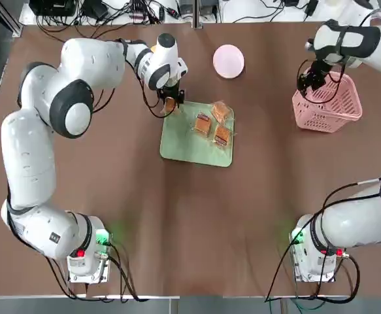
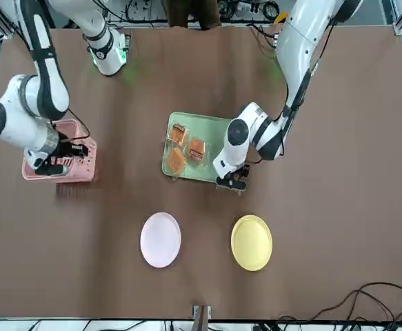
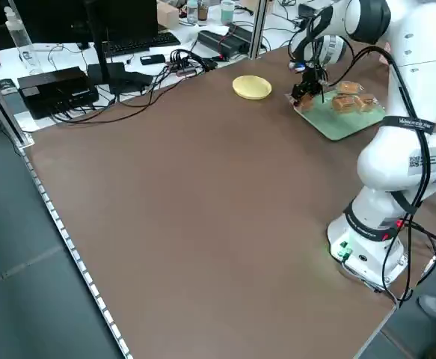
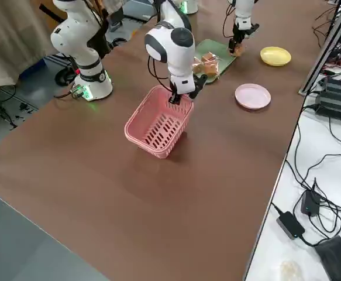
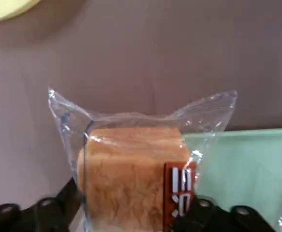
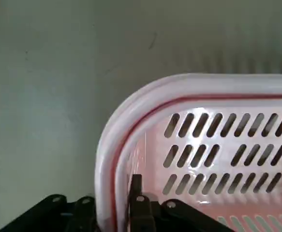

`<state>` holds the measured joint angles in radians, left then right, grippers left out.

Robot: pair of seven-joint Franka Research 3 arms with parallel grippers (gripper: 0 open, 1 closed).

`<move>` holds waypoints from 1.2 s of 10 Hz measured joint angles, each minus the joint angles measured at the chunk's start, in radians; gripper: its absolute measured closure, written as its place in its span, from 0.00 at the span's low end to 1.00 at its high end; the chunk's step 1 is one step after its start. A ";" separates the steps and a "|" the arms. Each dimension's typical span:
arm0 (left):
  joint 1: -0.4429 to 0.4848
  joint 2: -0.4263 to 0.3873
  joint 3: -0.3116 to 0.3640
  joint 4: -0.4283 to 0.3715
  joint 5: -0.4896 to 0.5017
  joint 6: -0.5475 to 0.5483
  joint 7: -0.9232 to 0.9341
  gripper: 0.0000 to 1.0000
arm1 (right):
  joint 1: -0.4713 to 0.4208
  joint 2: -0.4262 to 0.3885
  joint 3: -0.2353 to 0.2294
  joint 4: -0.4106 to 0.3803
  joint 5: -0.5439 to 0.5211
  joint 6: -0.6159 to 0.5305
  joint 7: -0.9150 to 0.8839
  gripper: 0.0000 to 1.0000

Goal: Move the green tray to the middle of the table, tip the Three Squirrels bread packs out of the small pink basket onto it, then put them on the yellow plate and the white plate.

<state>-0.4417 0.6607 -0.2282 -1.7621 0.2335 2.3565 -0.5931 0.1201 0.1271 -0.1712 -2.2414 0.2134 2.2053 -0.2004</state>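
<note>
The left gripper [image 1: 170,103] is gripping one bread pack [image 5: 131,179] between its fingers [image 5: 58,210], holding it at the corner of the green tray [image 1: 183,145]; three more Three Squirrels bread packs [image 1: 213,124] are lying on that tray beside it; the yellow plate [image 2: 251,242] and white plate [image 2: 161,239] are sitting just beyond; the right gripper [image 4: 174,98] is clamping shut on the rim of the small pink basket [image 4: 157,122], which is held up off the table [image 1: 177,216], well apart from the tray
</note>
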 joint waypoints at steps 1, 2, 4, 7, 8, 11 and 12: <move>0.000 0.004 0.000 0.000 0.000 0.000 0.000 0.13 | 0.003 0.011 0.005 -0.001 0.000 0.009 0.004 0.94; -0.001 0.004 0.000 0.001 0.000 -0.002 0.000 0.13 | 0.005 0.018 0.008 -0.001 0.000 0.010 0.007 0.93; -0.001 -0.001 0.000 0.011 0.000 -0.039 0.000 0.04 | 0.006 0.019 0.012 -0.001 -0.001 0.002 0.036 0.82; 0.000 -0.061 -0.002 0.028 0.000 -0.106 0.000 0.03 | 0.010 0.019 0.021 0.001 -0.001 -0.013 0.065 0.37; -0.002 -0.095 -0.008 0.031 0.000 -0.126 -0.002 0.03 | 0.010 0.018 0.021 0.007 -0.001 -0.029 0.067 0.20; -0.023 -0.145 -0.056 0.055 -0.003 -0.135 -0.097 0.00 | 0.007 0.008 0.017 0.088 -0.023 -0.117 0.070 0.00; -0.068 -0.141 -0.062 0.056 -0.004 -0.136 -0.121 0.00 | 0.002 0.004 0.014 0.138 -0.049 -0.139 0.073 0.01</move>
<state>-0.5094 0.5194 -0.2901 -1.7063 0.2298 2.2202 -0.7139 0.1223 0.1314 -0.1572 -2.1034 0.1644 2.0663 -0.1272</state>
